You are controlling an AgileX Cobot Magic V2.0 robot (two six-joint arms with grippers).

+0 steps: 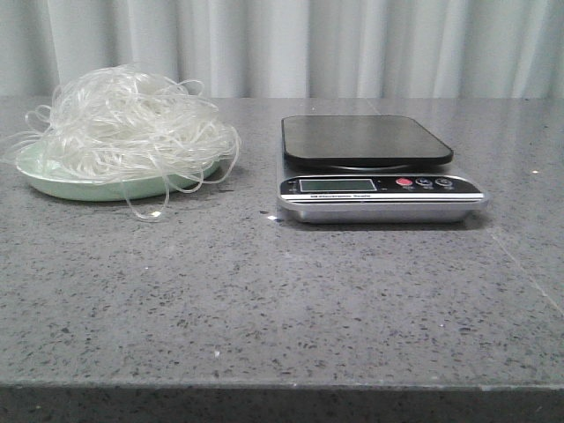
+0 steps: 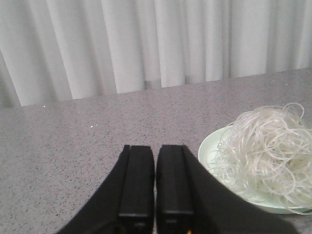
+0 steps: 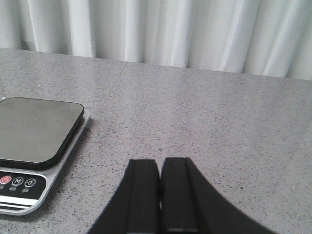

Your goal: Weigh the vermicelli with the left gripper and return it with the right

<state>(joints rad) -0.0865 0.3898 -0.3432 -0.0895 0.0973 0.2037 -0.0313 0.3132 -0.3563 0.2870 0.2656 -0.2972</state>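
Observation:
The vermicelli (image 1: 132, 123) is a fluffy whitish mound of thin strands heaped on a mint-green plate (image 1: 84, 187) at the table's left, with a few loops hanging over the plate's rim. In the left wrist view the vermicelli (image 2: 265, 151) and the plate (image 2: 210, 148) lie beside my left gripper (image 2: 155, 148), which is shut and holds nothing. A kitchen scale (image 1: 374, 167) with a black platform (image 1: 363, 139) stands right of the plate, and nothing is on it. My right gripper (image 3: 160, 163) is shut and empty, over bare table beside the scale (image 3: 36, 141). Neither gripper shows in the front view.
The grey speckled table (image 1: 282, 291) stretches toward the front edge. A pale pleated curtain (image 1: 308, 44) hangs behind the table. The scale's display and buttons (image 1: 414, 183) face the front.

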